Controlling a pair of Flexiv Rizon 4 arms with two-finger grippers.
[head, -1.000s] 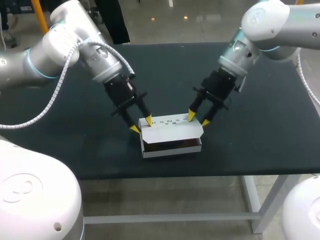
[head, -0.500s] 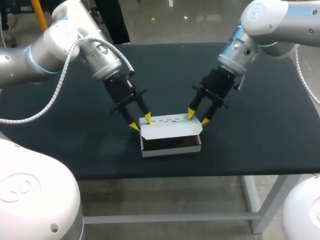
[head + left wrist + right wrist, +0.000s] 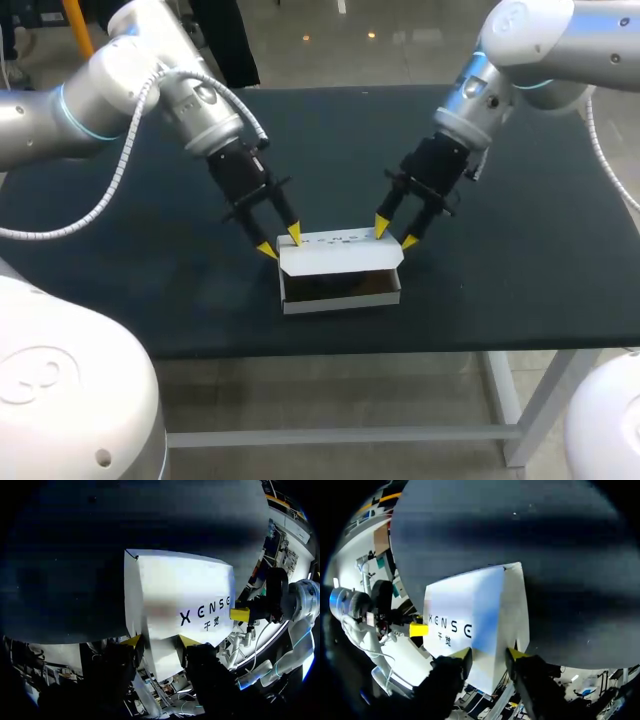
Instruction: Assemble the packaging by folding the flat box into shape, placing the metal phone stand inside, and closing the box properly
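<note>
A white cardboard box (image 3: 340,296) stands near the table's front edge, its printed lid (image 3: 340,256) hinged at the back and partly raised. The inside (image 3: 340,287) shows dark, and I cannot make out a phone stand there. My left gripper (image 3: 281,241) is open at the lid's back left corner, and the lid's end (image 3: 165,605) lies between its fingers (image 3: 132,641). My right gripper (image 3: 395,235) is open at the back right corner, straddling the lid (image 3: 470,610) the same way. Each wrist view shows the other arm's yellow tip (image 3: 240,614) (image 3: 418,629) at the lid's far end.
The dark table top (image 3: 520,250) stretches out on both sides of the box and behind it. The box sits close to the table's front edge (image 3: 450,345). Nothing else lies on the table.
Both grippers have shifted slightly upward. The lid's front edge has risen a little, showing more of the dark inside.
</note>
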